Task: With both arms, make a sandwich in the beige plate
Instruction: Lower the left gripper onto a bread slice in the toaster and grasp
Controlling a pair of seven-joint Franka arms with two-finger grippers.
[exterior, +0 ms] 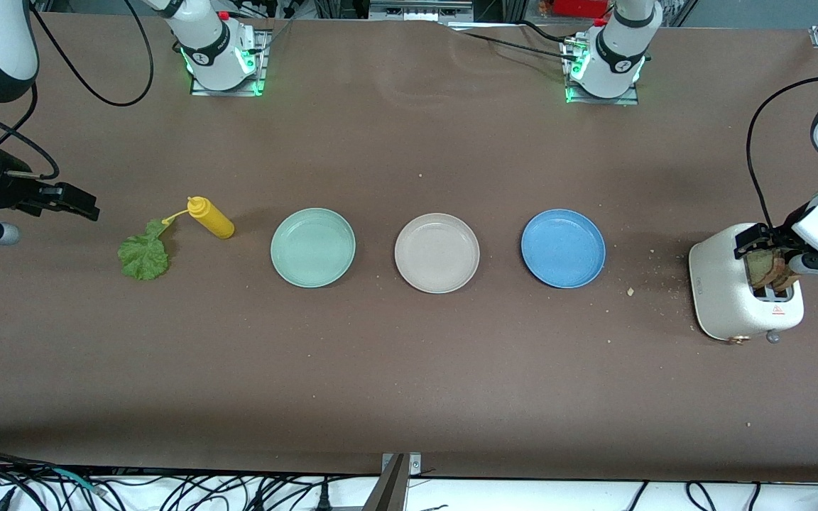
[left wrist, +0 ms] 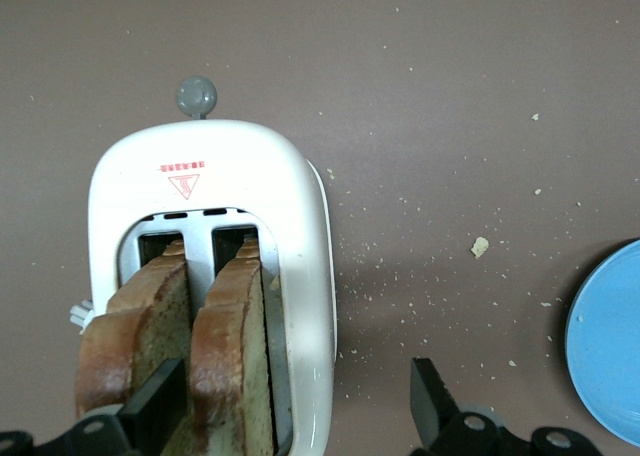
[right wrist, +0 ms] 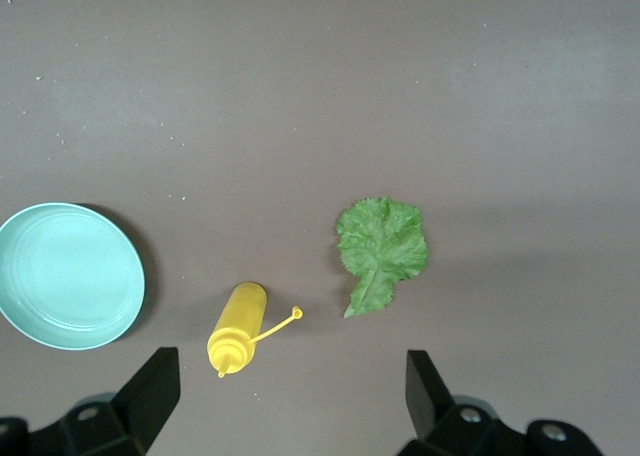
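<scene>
In the white toaster (left wrist: 210, 276) stood two bread slices (left wrist: 235, 361), left gripper (left wrist: 295, 406) fingers spread around one. Beige plate (exterior: 437, 253) held nothing. Right gripper (right wrist: 285, 396) waited, fingers apart, over the surface (exterior: 409, 369).

Three plates (exterior: 437, 253), two bread slices (left wrist: 235, 356), one toaster (exterior: 725, 291), one lettuce leaf (exterior: 143, 257), one yellow bottle (exterior: 211, 217).

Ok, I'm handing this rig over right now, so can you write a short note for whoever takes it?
Left gripper: open, one finger between the two toast slices in the white toaster; nothing gripped yet.
Right gripper: open, empty, above the lettuce leaf and yellow squeeze bottle.
Beige plate: empty, between the mint-green plate and blue plate.
Done: nothing placed.
Left: bread, lettuce, bread onto the beige plate.
</scene>
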